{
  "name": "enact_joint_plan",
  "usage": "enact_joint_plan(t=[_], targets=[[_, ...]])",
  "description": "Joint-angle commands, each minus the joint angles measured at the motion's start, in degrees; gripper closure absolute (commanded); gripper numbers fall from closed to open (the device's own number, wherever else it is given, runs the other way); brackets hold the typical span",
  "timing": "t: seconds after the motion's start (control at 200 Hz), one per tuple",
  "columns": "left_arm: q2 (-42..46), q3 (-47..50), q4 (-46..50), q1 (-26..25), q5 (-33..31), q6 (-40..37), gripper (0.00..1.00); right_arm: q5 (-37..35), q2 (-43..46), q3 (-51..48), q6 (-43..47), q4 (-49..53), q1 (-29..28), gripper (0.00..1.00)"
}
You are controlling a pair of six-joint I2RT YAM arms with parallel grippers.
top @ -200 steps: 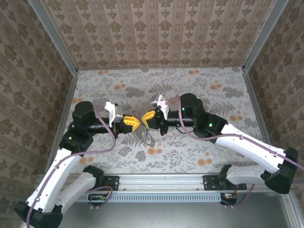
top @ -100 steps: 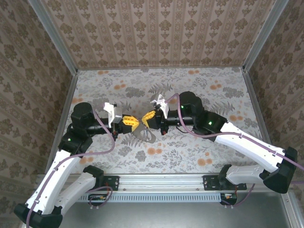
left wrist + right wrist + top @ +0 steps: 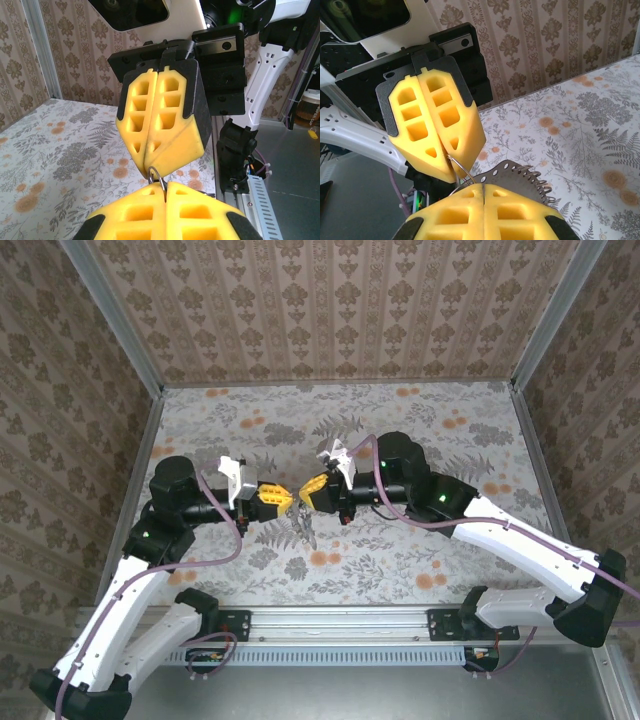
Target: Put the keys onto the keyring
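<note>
So here's what we see: the 2 grippers meet tip to tip over the middle of the worktop (image 3: 420, 420), a bit left of centre and closer to the near edge than the far one. The left gripper (image 3: 289, 502) comes in from the left side, the right gripper (image 3: 304, 500) from the right, and their yellow tips are practically touching.

Both sets of jaws are pressed closed, no gap showing down the seam on either one. From the left wrist camera we look over our own closed left gripper (image 3: 165, 186) at the right gripper (image 3: 150, 164) facing it, and a thin grey wire, the keyring (image 3: 156, 176), runs between the 2 tips. It comes out of the seam of each, so both look clamped on it. Same story from the right wrist camera: the keyring (image 3: 455, 167) curves from the tip of the left gripper (image 3: 451, 157) down into the seam of the right gripper (image 3: 483, 186).

The keys (image 3: 303, 526) hang in a small cluster just below where the tips meet, off the floral worktop as far as we can tell. The right wrist camera catches them as dark grey metal with a toothed edge (image 3: 517, 175), just behind the right gripper's fingers. We can't count how many there are.
</note>
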State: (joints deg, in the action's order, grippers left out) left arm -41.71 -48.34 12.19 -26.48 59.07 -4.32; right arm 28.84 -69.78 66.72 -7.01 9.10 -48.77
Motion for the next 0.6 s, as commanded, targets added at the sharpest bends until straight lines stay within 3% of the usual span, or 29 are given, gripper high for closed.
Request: enact_joint_plan(t=[0.0, 0.245, 0.43, 0.595], targets=[[2.34, -0.85, -5.15, 0.02, 4.21, -0.45, 1.0, -3.16, -0.35, -0.09, -0.58, 4.2, 1.55, 0.87], [2.34, -0.98, -5.18, 0.03, 4.57, -0.41, 1.0, -6.63, 4.11, -2.25, 1.4, 3.62, 1.4, 0.66], [2.19, -1.89, -5.16, 0.05, 6.11, 0.06, 1.0, -11.3, 9.48, -4.2, 7.74, 4.22, -0.94, 0.61], [0.97, -3.41, -5.97, -0.72, 9.08, 1.61, 1.0, -7.85, 12.53, -6.14, 12.66, -0.38, -3.01, 0.6]])
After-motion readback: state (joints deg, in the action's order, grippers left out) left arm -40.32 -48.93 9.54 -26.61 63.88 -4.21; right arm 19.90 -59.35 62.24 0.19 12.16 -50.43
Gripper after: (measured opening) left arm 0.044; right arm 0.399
